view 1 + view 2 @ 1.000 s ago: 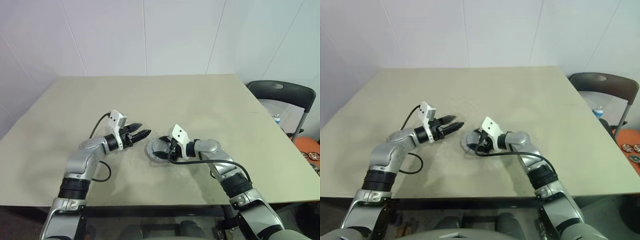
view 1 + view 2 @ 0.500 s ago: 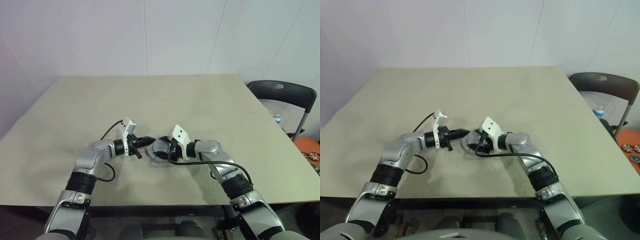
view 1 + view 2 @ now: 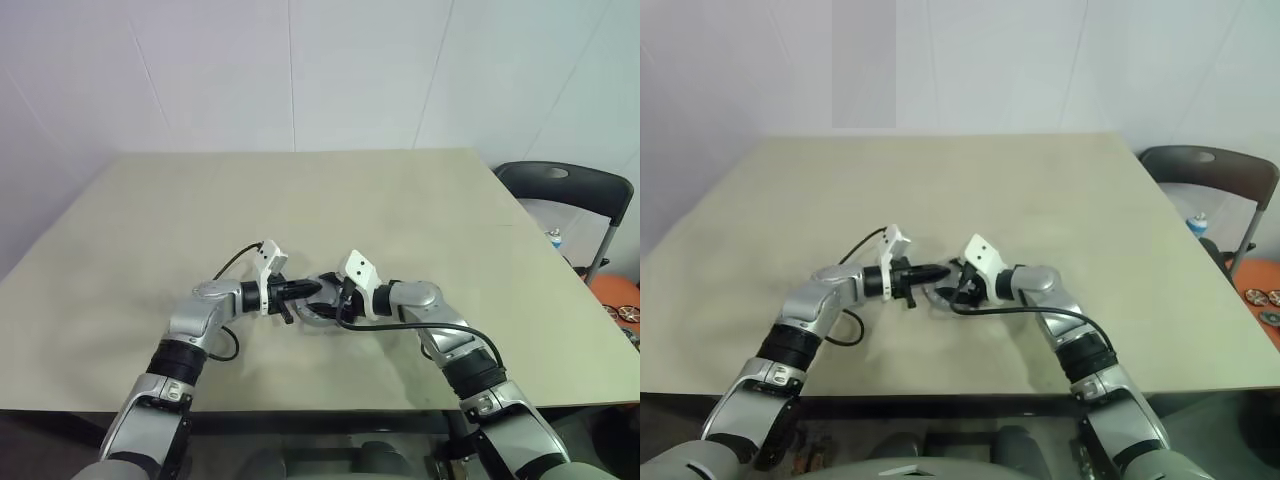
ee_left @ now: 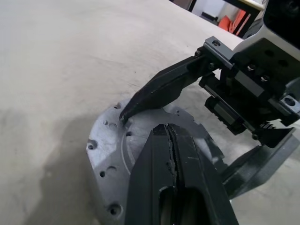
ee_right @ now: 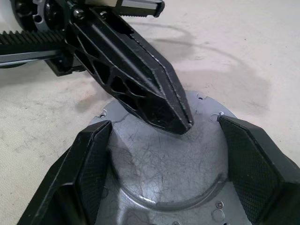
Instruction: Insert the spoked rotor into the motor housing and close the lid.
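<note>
On the left, the left gripper (image 3: 307,289) reaches in toward the middle of the beige table (image 3: 330,200). Its two black fingers (image 4: 173,154) are pressed together with nothing between them, and the joined tip is over the top of the lid (image 5: 164,164). From the pictures I cannot tell if the tip touches the metal or is just above it.

The lid is a grey round metal cap with a scratched flat face and small screw holes along its toothed edge. It lies flat on the table near the front edge, between the two arms. It covers what is under it, so the motor housing and the spoked rotor cannot be seen from here.

On the right, the right gripper (image 5: 164,136) comes from the other side, facing the left one. Its fingers (image 5: 89,164) are spread wide, one on each side of the lid, close to the rim. If the pads really press on the edge or only stand beside it, I cannot tell.

Far to the right, behind the table corner, stands a dark folding chair (image 3: 565,190).
</note>
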Motion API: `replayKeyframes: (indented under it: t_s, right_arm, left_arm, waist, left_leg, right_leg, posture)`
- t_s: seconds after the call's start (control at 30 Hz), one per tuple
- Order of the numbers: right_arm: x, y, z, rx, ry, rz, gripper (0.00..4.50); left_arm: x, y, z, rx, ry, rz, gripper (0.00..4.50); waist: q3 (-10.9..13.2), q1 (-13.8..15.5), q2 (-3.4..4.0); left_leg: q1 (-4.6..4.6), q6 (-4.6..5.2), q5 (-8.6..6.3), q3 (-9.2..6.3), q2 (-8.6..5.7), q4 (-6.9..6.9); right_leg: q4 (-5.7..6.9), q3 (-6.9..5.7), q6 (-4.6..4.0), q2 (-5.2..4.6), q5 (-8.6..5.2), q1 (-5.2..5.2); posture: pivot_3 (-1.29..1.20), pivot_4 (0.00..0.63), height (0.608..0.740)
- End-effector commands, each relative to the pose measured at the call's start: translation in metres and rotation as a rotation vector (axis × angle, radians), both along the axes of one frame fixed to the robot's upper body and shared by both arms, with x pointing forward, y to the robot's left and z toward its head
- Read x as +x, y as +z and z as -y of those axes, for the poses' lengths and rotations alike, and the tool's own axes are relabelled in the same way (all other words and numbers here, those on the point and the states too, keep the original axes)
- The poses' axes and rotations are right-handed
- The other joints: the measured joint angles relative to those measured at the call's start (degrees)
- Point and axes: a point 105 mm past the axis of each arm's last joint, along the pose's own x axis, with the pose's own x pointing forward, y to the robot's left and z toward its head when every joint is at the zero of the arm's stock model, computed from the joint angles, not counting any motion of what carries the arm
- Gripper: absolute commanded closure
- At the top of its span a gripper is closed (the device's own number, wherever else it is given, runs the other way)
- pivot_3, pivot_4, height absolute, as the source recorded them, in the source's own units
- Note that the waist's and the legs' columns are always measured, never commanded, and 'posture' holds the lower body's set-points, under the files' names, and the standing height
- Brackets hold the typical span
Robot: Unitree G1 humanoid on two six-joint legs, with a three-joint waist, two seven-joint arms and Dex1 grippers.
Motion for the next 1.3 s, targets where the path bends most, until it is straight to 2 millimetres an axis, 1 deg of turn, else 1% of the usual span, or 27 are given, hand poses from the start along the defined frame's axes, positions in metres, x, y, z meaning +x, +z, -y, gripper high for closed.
replayKeyframes:
  t_s: [0.03, 0.13, 0.3, 0.37, 0.5, 0.63, 0.8, 0.83, 0.9, 0.97, 1.03, 1.07, 1.2, 1.3]
  right_arm:
    - [-0.015, -0.047, 0.018, -0.140, -0.037, -0.147, 1.26]
    - [-0.015, -0.046, 0.017, -0.138, -0.036, -0.149, 1.26]
    - [-0.016, -0.044, 0.016, -0.141, -0.032, -0.148, 1.26]
    - [-0.015, -0.043, 0.016, -0.141, -0.032, -0.145, 1.26]
    - [-0.015, -0.043, 0.016, -0.142, -0.031, -0.141, 1.26]
    - [-0.017, -0.043, 0.015, -0.136, -0.036, -0.154, 1.26]
    - [-0.014, -0.045, 0.016, -0.126, -0.069, -0.170, 1.26]
    - [-0.014, -0.043, 0.014, -0.119, -0.053, -0.158, 1.26]
    - [-0.014, -0.044, 0.013, -0.115, -0.052, -0.170, 0.54]
    - [-0.023, -0.044, 0.009, -0.099, -0.006, -0.238, 0.02]
    - [-0.026, -0.035, 0.005, -0.043, 0.013, -0.277, 0.02]
    - [-0.024, -0.031, 0.006, -0.036, 0.016, -0.263, 0.02]
    - [-0.012, -0.018, 0.013, 0.011, -0.040, -0.255, 0.02]
    - [0.002, 0.003, 0.020, 0.078, -0.095, -0.230, 0.02]
  left_arm:
    - [0.002, -0.007, -0.006, 0.084, -0.010, 0.036, 4.46]
    - [0.000, -0.019, -0.012, 0.178, -0.031, 0.072, 4.46]
    - [-0.004, -0.029, -0.010, 0.213, -0.048, 0.088, 4.46]
    - [-0.008, -0.035, -0.008, 0.235, -0.072, 0.091, 4.46]
    - [-0.011, -0.036, -0.004, 0.200, -0.075, 0.062, 4.46]
    - [-0.016, -0.042, -0.003, 0.216, -0.088, 0.053, 4.46]
    - [-0.016, -0.040, -0.003, 0.207, -0.081, 0.060, 4.46]
    - [-0.015, -0.039, -0.003, 0.205, -0.078, 0.064, 4.46]
    - [-0.013, -0.037, -0.003, 0.203, -0.066, 0.071, 4.50]
    - [-0.012, -0.037, -0.004, 0.203, -0.062, 0.073, 4.50]
    - [-0.012, -0.036, -0.004, 0.198, -0.062, 0.072, 4.50]
    - [-0.012, -0.036, -0.004, 0.197, -0.060, 0.072, 4.50]
    - [-0.012, -0.036, -0.006, 0.198, -0.057, 0.071, 4.50]
    - [-0.011, -0.037, -0.008, 0.204, -0.053, 0.070, 4.50]
  waist:
    - [-0.01, 0.01, 0.00]
    - [-0.06, 0.02, 0.07]
    - [-0.29, 0.03, 0.34]
    - [-0.43, 0.05, 0.42]
    - [-0.56, 0.10, 0.47]
    - [-0.61, 0.11, 0.48]
    - [-0.81, 0.10, 0.54]
    - [-0.85, 0.10, 0.53]
    - [-0.85, 0.09, 0.54]
    - [-0.86, 0.08, 0.52]
    - [-0.92, 0.06, 0.47]
    - [-0.93, 0.08, 0.45]
    - [-0.94, 0.24, 0.43]
    - [-0.93, 0.31, 0.43]
  left_leg:
    - [0.00, 0.00, 0.00, 0.00, 0.00, 0.00]
    - [0.02, 0.00, 0.00, 0.00, 0.00, 0.00]
    - [0.08, 0.01, 0.00, -0.02, 0.00, -0.04]
    - [0.08, 0.01, 0.00, -0.04, 0.00, -0.05]
    - [0.10, 0.01, -0.01, -0.07, 0.00, -0.08]
    - [0.10, 0.02, -0.01, -0.12, 0.00, -0.10]
    - [0.11, 0.08, -0.05, -0.16, 0.00, -0.17]
    - [0.11, 0.09, -0.05, -0.16, 0.00, -0.19]
    - [0.13, 0.09, -0.05, -0.16, 0.00, -0.21]
    - [0.15, 0.09, -0.05, -0.17, 0.00, -0.21]
    - [0.18, 0.09, -0.05, -0.16, 0.00, -0.21]
    - [0.19, 0.09, -0.05, -0.17, 0.00, -0.21]
    - [0.16, 0.09, -0.05, -0.17, -0.01, -0.37]
    - [0.15, 0.09, -0.05, -0.18, -0.02, -0.46]
  right_leg:
    - [-0.01, 0.00, 0.00, 0.00, 0.00, 0.00]
    - [-0.02, 0.00, -0.01, 0.00, 0.00, 0.03]
    - [-0.22, -0.06, -0.01, 0.00, -0.01, 0.19]
    - [-0.26, -0.07, 0.00, 0.00, -0.01, 0.22]
    - [-0.30, -0.08, 0.01, -0.01, -0.01, 0.25]
    - [-0.35, -0.10, 0.02, -0.02, -0.02, 0.27]
    - [-0.43, -0.10, 0.05, -0.03, -0.03, 0.27]
    - [-0.44, -0.10, 0.05, -0.03, -0.03, 0.27]
    - [-0.44, -0.10, 0.05, -0.03, -0.03, 0.27]
    - [-0.43, -0.10, 0.05, -0.03, -0.03, 0.28]
    - [-0.43, -0.10, 0.05, -0.03, -0.04, 0.31]
    - [-0.43, -0.10, 0.06, -0.02, -0.04, 0.31]
    - [-0.54, -0.11, 0.10, -0.05, -0.05, 0.29]
    - [-0.58, -0.11, 0.12, -0.08, -0.04, 0.26]
  posture:
    - [0.00, 0.000, 0.740]
    - [0.00, 0.000, 0.740]
    - [0.00, 0.000, 0.740]
    - [0.00, 0.000, 0.740]
    - [0.00, 0.000, 0.740]
    - [0.00, 0.000, 0.740]
    - [0.00, 0.000, 0.740]
    - [0.00, 0.000, 0.740]
    - [0.00, 0.000, 0.740]
    - [0.00, 0.000, 0.740]
    - [0.00, 0.000, 0.740]
    - [0.00, 0.000, 0.740]
    - [0.00, 0.000, 0.740]
    - [0.00, 0.000, 0.740]
